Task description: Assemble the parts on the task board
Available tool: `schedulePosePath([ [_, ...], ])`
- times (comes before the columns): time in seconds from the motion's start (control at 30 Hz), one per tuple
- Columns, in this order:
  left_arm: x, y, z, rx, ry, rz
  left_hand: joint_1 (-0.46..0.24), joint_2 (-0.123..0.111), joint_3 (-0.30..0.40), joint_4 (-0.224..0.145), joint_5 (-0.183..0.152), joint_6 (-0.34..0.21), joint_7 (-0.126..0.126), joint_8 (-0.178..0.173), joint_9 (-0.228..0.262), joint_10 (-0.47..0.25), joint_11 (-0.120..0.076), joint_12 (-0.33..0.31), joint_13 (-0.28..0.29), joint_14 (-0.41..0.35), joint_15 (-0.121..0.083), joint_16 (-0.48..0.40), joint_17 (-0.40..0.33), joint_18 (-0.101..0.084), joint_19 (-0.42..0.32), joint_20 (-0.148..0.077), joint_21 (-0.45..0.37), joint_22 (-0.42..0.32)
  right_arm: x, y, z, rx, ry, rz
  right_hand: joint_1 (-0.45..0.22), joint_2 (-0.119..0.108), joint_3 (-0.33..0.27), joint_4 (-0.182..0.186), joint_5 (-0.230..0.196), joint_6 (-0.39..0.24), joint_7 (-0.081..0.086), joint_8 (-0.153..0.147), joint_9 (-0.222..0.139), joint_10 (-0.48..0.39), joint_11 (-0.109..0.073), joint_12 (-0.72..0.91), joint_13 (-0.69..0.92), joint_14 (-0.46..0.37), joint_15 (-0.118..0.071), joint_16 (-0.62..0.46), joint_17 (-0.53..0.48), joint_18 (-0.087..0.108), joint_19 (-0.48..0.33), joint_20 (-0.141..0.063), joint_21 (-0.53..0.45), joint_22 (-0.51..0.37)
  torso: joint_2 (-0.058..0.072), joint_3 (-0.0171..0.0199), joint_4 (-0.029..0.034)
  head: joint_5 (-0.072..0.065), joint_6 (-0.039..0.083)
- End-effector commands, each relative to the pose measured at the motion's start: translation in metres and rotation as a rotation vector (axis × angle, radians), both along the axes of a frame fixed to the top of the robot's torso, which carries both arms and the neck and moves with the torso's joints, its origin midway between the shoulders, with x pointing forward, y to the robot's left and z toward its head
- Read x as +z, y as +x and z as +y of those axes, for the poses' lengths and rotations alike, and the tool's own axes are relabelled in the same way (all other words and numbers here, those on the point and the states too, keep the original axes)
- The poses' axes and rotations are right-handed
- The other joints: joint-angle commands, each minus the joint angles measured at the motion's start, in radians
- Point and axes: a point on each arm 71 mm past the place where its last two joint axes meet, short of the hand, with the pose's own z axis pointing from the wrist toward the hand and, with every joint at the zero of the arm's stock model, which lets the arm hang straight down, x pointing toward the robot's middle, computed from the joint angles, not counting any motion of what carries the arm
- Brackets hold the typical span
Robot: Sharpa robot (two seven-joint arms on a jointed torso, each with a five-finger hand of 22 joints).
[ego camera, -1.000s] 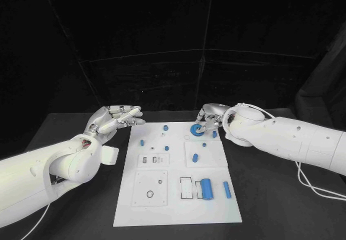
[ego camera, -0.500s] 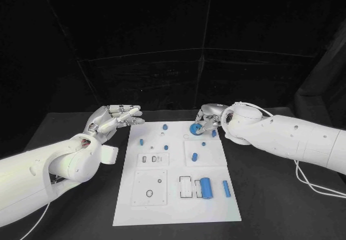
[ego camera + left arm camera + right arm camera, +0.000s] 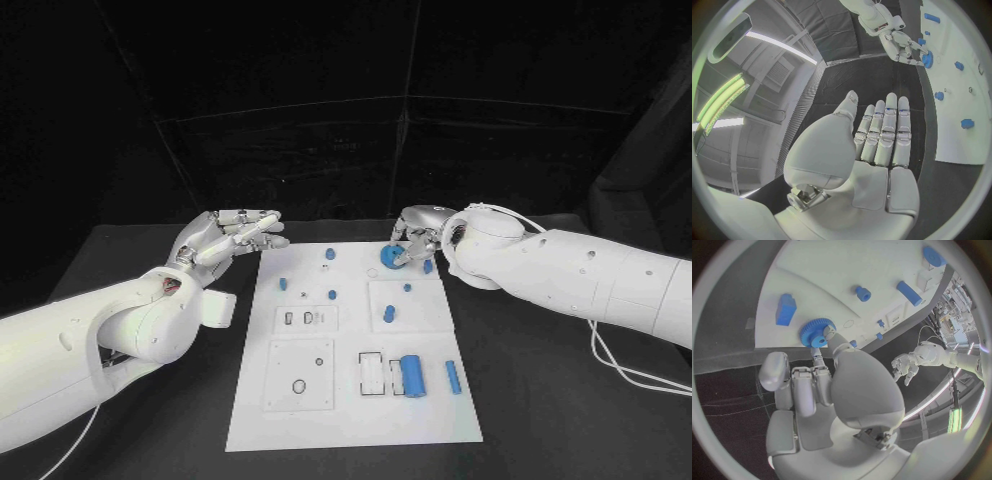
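Blue gear [image 3: 391,257]: at the far right part of the board [image 3: 346,400], pinched in my fingers.
Right hand [image 3: 415,234]: holds the gear.
Left hand [image 3: 228,237]: beside the board, fingers straight, holding nothing.

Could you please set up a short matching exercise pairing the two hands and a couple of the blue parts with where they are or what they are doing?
Things:
1. silver right hand
2. silver left hand
3. blue toothed gear wheel
4. large blue cylinder

States or places:
A. lies on the near part of the white task board
B. off the board's left edge, fingers extended, holding nothing
C. pinches a part at the board's far right corner
D. held between fingers over the board

Pairs: 1-C, 2-B, 3-D, 4-A
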Motion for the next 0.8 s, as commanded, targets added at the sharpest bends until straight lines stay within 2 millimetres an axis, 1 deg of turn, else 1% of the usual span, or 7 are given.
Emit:
schedulePosePath([
  [0.03, 0.002, 0.0, -0.002, -0.015, -0.006, -0.008, 0.001, 0.01, 0.002, -0.006, -0.006, 0.005, 0.003, -0.004, 0.0, 0.007, 0.0, -0.004, 0.0, 0.002, 0.003, -0.006, 0.001, 0.015, 0.003, 0.003, -0.007, -0.001, 0.009, -0.002, 0.004, 0.022, 0.071, -0.11, 0.013, 0.034, 0.024, -0.007, -0.003, 0.051, -0.027, 0.021, 0.01, 0.058, -0.011, 0.009, 0.172, 0.076, -0.009, 0.007, 0.117, -0.021, 0.007, -0.006, 0.009, 0.007, -0.001, -0.0002, 0.0018, 0.0, 0.0],
  [0.13, 0.002, 0.0, -0.002, -0.017, -0.006, -0.008, 0.002, 0.01, 0.002, -0.007, -0.006, 0.004, 0.004, -0.005, -0.001, 0.006, 0.0, -0.006, -0.001, 0.002, 0.004, -0.007, 0.002, 0.015, 0.004, 0.003, -0.007, -0.002, 0.013, -0.004, 0.008, 0.038, 0.11, -0.147, 0.002, 0.033, 0.035, -0.01, -0.003, 0.061, -0.03, 0.021, 0.009, 0.059, -0.014, 0.01, 0.174, 0.077, -0.012, 0.007, 0.119, -0.022, 0.009, -0.009, 0.011, 0.011, -0.001, -0.0005, 0.003, 0.005, 0.002],
  [0.3, 0.002, -0.001, -0.002, -0.016, -0.006, -0.007, 0.002, 0.01, 0.002, -0.007, -0.006, 0.004, 0.004, -0.005, -0.001, 0.006, 0.0, -0.006, -0.001, 0.002, 0.004, -0.007, 0.002, 0.015, 0.004, 0.003, -0.007, -0.002, 0.018, -0.012, 0.019, 0.072, 0.161, -0.169, -0.05, 0.01, 0.028, 0.007, -0.018, 0.058, -0.028, 0.007, 0.003, 0.059, -0.013, 0.008, 0.174, 0.077, -0.011, 0.008, 0.12, -0.023, 0.011, -0.011, 0.012, 0.013, -0.001, -0.0019, 0.0029, 0.008, 0.004],
  [0.43, 0.002, -0.001, -0.002, -0.017, -0.006, -0.007, 0.002, 0.01, 0.002, -0.007, -0.006, 0.004, 0.004, -0.005, -0.001, 0.006, 0.0, -0.006, -0.001, 0.002, 0.004, -0.007, 0.002, 0.015, 0.004, 0.003, -0.007, -0.002, 0.02, -0.018, 0.032, 0.099, 0.177, -0.175, -0.059, 0.004, 0.028, 0.009, -0.019, 0.055, -0.028, 0.002, 0.001, 0.059, -0.012, 0.006, 0.172, 0.077, -0.011, 0.008, 0.12, -0.023, 0.011, -0.011, 0.012, 0.013, -0.002, -0.0019, 0.0019, 0.013, 0.006],
  [0.57, 0.002, -0.001, -0.002, -0.017, -0.006, -0.007, 0.002, 0.01, 0.002, -0.009, -0.007, 0.004, 0.004, -0.006, -0.001, 0.006, 0.0, -0.007, -0.001, 0.003, 0.004, -0.008, 0.002, 0.015, 0.004, 0.003, -0.008, -0.002, 0.022, -0.021, 0.053, 0.141, 0.165, -0.187, -0.069, -0.001, 0.03, 0.012, -0.019, 0.047, -0.025, -0.009, -0.002, 0.058, -0.01, 0.003, 0.171, 0.077, -0.009, 0.007, 0.119, -0.023, 0.01, -0.01, 0.012, 0.012, -0.002, -0.0021, 0.0019, 0.019, 0.008],
  [0.6, 0.002, -0.001, -0.002, -0.017, -0.006, -0.007, 0.002, 0.01, 0.002, -0.009, -0.007, 0.004, 0.004, -0.006, -0.001, 0.006, 0.0, -0.007, -0.001, 0.003, 0.004, -0.008, 0.002, 0.015, 0.004, 0.003, -0.008, -0.002, 0.021, -0.021, 0.059, 0.151, 0.158, -0.188, -0.071, -0.002, 0.031, 0.012, -0.019, 0.047, -0.024, -0.01, -0.002, 0.058, -0.01, 0.003, 0.17, 0.077, -0.009, 0.007, 0.119, -0.023, 0.01, -0.01, 0.012, 0.012, -0.001, -0.001, 0.0014, 0.023, 0.009],
  [0.8, 0.002, -0.001, -0.003, -0.014, -0.007, -0.011, 0.003, 0.01, 0.001, -0.009, -0.007, 0.004, 0.005, -0.006, -0.001, 0.006, 0.001, -0.007, -0.001, 0.003, 0.004, -0.008, 0.002, 0.015, 0.004, 0.003, -0.008, -0.002, 0.015, -0.02, 0.093, 0.205, 0.115, -0.172, -0.08, -0.004, 0.035, 0.016, -0.019, 0.04, -0.021, -0.02, -0.004, 0.054, -0.008, -0.005, 0.165, 0.075, -0.007, 0.005, 0.112, -0.022, 0.008, -0.008, 0.01, 0.008, 0.0, -0.0019, 0.0054, 0.026, 0.009],
])
